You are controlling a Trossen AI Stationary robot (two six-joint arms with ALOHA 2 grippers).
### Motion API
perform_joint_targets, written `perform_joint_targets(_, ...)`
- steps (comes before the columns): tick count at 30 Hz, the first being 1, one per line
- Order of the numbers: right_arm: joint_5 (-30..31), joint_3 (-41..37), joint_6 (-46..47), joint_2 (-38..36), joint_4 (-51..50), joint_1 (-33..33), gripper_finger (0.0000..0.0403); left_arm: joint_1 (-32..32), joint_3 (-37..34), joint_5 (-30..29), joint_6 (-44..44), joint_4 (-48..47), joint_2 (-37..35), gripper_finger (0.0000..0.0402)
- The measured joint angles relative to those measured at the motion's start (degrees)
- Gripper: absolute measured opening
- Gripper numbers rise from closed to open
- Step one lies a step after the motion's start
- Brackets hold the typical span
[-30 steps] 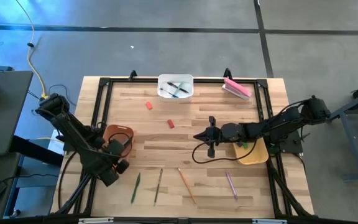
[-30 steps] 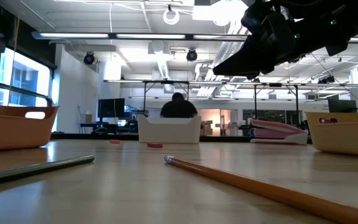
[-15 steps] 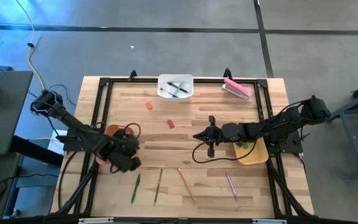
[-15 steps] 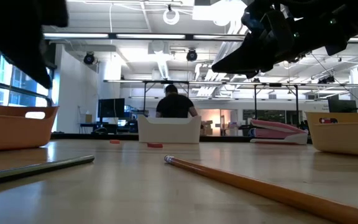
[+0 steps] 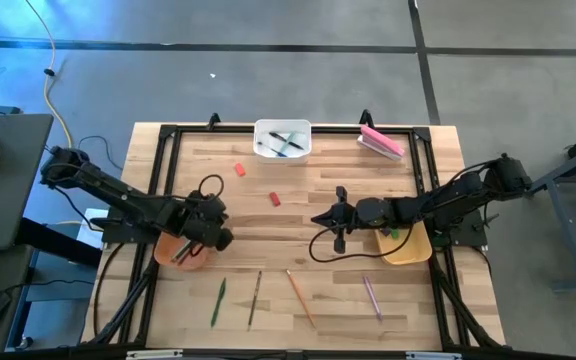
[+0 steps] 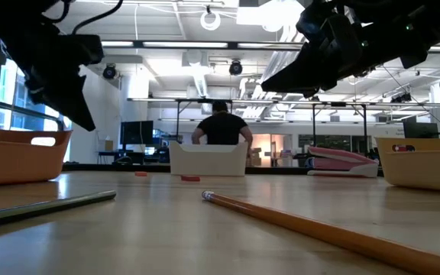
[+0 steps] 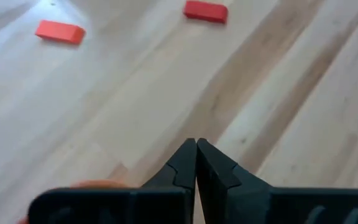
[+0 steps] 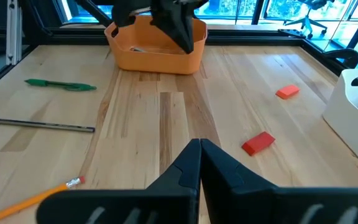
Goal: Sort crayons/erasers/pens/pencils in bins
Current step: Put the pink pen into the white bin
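We think the step now is to go and get the next thing; four long thin pencils [image 5: 257, 297] lie on the near part of the table [image 5: 308, 170], and two red erasers [image 5: 276, 198] lie out in the middle; to do it well, we should open the fingers wide first, come straight down over one stick, pinch it at its middle, then lift it flat so it does not tip.

Our left gripper [image 5: 220, 238] hangs just over the orange bin [image 5: 181, 250], arm stretched in from the left side, fingers pressed together with nothing in them; our right gripper [image 5: 338, 217] waits above the middle of the table, fingers pressed together too, next to the yellow bin [image 5: 409, 244]; pens [image 5: 286, 141] sit in the white bin [image 5: 282, 127] at the far edge.
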Motion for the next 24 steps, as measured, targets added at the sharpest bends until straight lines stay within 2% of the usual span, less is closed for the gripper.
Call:
perform_joint_targets(9,0.01,0.00,1.30,0.00,-0.44,0.00,0.0000,2.28,-2.78,-1.83,0.66,0.07,-5.45,0.0000)
perform_joint_targets(15,0.39,2.05,4.68,-1.76,-4.41,0.35,0.0000,0.86,-2.78,-1.50,10.48,6.91,-11.43,0.0000)
perform_joint_targets(19,6.26,4.85,7.38,-4.17,-14.87,2.95,0.0000,0.66,-2.78,3.68,20.66,16.93,-12.45,0.0000)
perform_joint_targets(24,10.00,8.49,17.53,-4.89,-27.24,8.02,0.0000,1.99,-2.78,14.17,31.98,35.62,-8.96,0.0000)
